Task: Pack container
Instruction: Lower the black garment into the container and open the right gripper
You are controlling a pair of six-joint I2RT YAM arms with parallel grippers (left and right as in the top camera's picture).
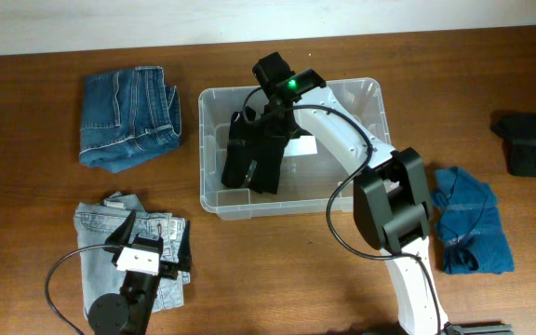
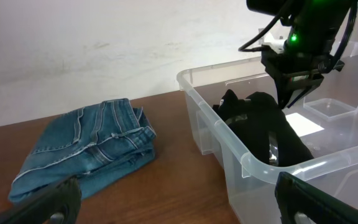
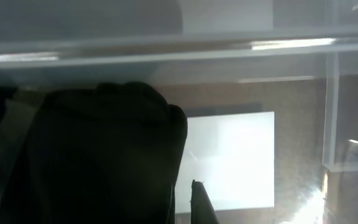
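The black garment [image 1: 249, 163] sits in the container [image 1: 287, 212]
Right jaws clench it, left jaws released; lift now and you drag it out.

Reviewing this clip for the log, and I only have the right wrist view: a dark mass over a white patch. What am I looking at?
Observer: A black garment lying inside the clear container; the white patch is the label on its base.
Operator: Is it being held?
Observer: The right fingers are shut at the garment's top; whether they pinch cloth, I cannot tell.
Operator: What lies outside the container?
Observer: Four garments on the table: folded blue jeans, pale jeans, a blue piece and a black piece.
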